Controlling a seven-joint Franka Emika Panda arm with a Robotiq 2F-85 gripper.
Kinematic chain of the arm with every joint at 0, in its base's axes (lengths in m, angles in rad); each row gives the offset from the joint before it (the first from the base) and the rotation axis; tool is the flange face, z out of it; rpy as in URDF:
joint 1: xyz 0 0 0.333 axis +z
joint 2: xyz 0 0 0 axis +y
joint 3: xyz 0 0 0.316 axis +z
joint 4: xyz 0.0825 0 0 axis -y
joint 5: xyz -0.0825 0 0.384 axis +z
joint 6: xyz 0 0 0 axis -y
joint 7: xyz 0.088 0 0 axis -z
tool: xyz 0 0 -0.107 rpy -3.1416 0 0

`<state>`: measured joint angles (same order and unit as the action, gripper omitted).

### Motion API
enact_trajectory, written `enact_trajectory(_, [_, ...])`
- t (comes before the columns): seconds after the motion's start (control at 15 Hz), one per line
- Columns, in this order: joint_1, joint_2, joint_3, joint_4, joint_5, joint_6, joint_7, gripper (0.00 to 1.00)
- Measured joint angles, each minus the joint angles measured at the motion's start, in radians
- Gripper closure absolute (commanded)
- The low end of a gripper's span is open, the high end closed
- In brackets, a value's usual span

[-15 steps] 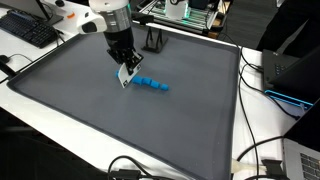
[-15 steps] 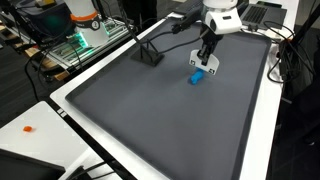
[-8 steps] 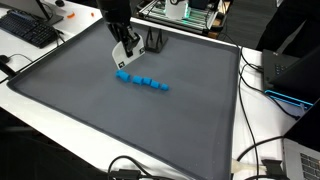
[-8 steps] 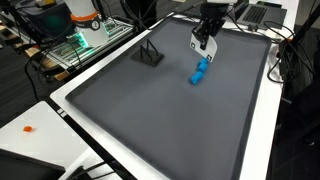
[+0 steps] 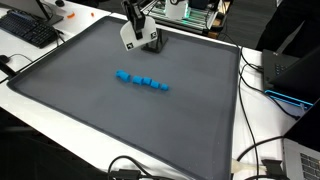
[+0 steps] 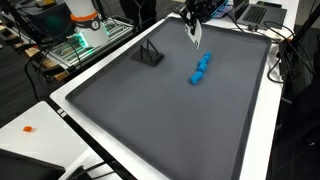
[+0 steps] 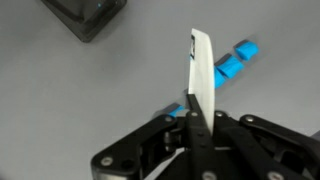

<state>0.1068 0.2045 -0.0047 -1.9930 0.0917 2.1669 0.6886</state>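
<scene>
The gripper point(image 7: 196, 128), clamped shut on a thin white plate point(image 7: 201, 70), hangs above the grey mat point(image 5: 110, 120), apart from the row of blue blocks point(image 5: 141, 81).

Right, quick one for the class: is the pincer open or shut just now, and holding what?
Pincer: shut on a white plate, apart from the blue blocks.

The row of small blocks point(image 5: 141, 81) was bright blue on a plain dark grey mat point(image 5: 180, 120), which was edged by a white table point(image 5: 45, 108). The gripper point(image 7: 193, 125) was black and the flat piece point(image 7: 201, 70) in it white. The stand point(image 5: 153, 42) was black.
</scene>
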Motion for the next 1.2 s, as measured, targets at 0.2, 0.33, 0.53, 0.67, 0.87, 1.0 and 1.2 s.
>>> enact_trajectory(0.2, [-0.002, -0.065, 0.003, -0.095, 0.051, 0.023, 0.038, 0.99])
enact_trajectory(0.33, [-0.002, -0.109, 0.003, -0.166, 0.083, 0.055, 0.069, 0.99])
enact_trajectory(0.53, [-0.005, -0.168, 0.004, -0.27, 0.101, 0.106, 0.159, 0.99])
enact_trajectory(0.67, [-0.008, -0.2, 0.004, -0.334, 0.104, 0.135, 0.221, 0.99])
enact_trajectory(0.87, [-0.015, -0.235, 0.007, -0.425, 0.135, 0.194, 0.276, 0.99])
enact_trajectory(1.0, [-0.019, -0.252, 0.011, -0.48, 0.157, 0.242, 0.294, 0.99])
enact_trajectory(1.2, [-0.023, -0.268, 0.014, -0.544, 0.182, 0.307, 0.311, 0.99])
